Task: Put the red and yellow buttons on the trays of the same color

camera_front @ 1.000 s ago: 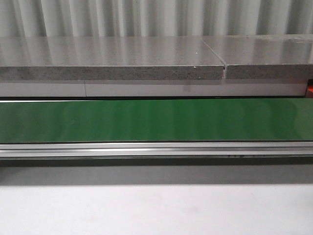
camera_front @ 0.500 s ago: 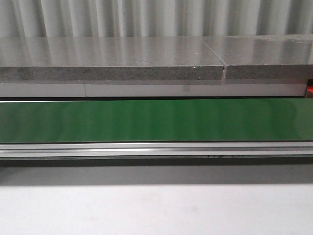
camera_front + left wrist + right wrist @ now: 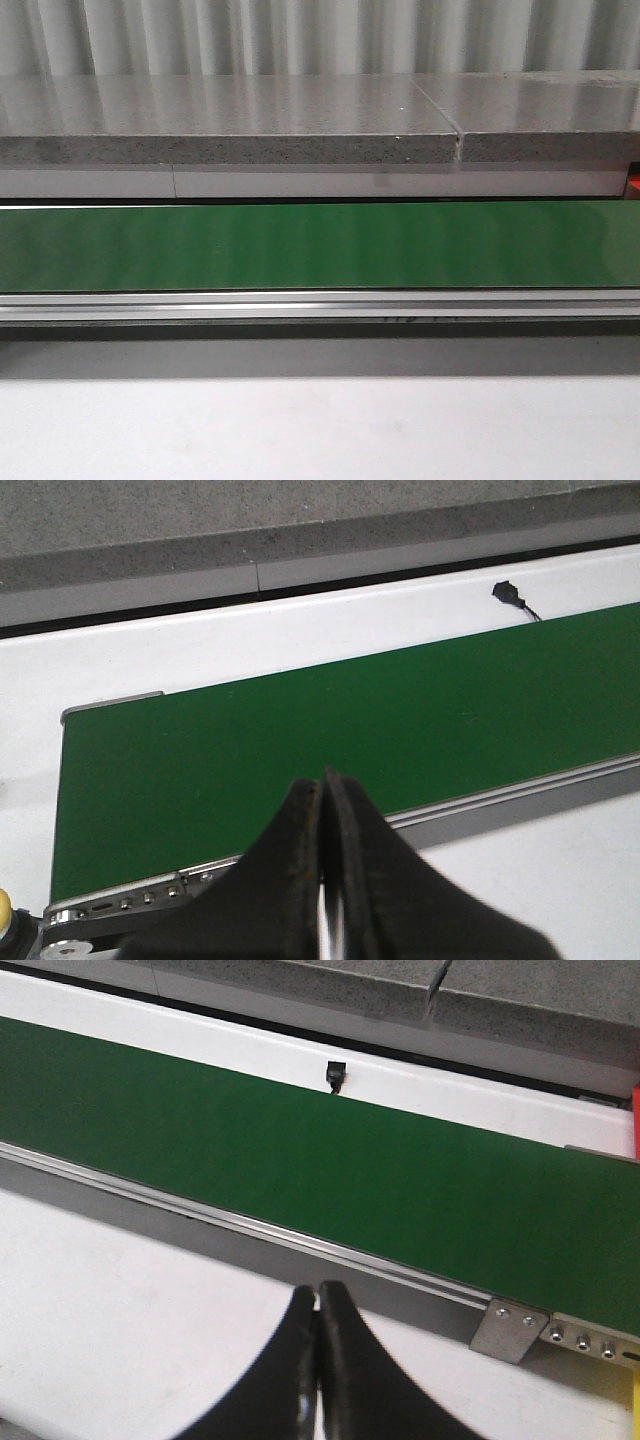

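1. Only the belt has moved across the three front frames: the green conveyor belt [image 3: 320,245] runs bare from edge to edge as it did a second ago, with no arm entering that view.
2. Left hand [image 3: 325,880]: its two dark fingers are pressed together, clenched on nothing, and it hangs above the near rail of the belt close to the belt's end roller.
3. At the very edge of the left wrist view, just beside the belt's end bracket, a sliver of a yellow object [image 3: 4,912] shows; too little is visible to tell whether it is a button or a tray. It lies well apart from the left hand, off to the side.
4. Right hand [image 3: 318,1360]: its fingers are likewise clenched with nothing between them, held over the white bench [image 3: 120,1290] on the near side of the belt.
5. A small red patch [image 3: 635,1095] sits at the far edge of the right wrist view, beyond the belt, and the front view shows the same red at its right edge; its identity cannot be told.
6. A small black sensor [image 3: 334,1075] stands on the white strip on the far side of the belt.
7. No readable labels or writing appear anywhere.
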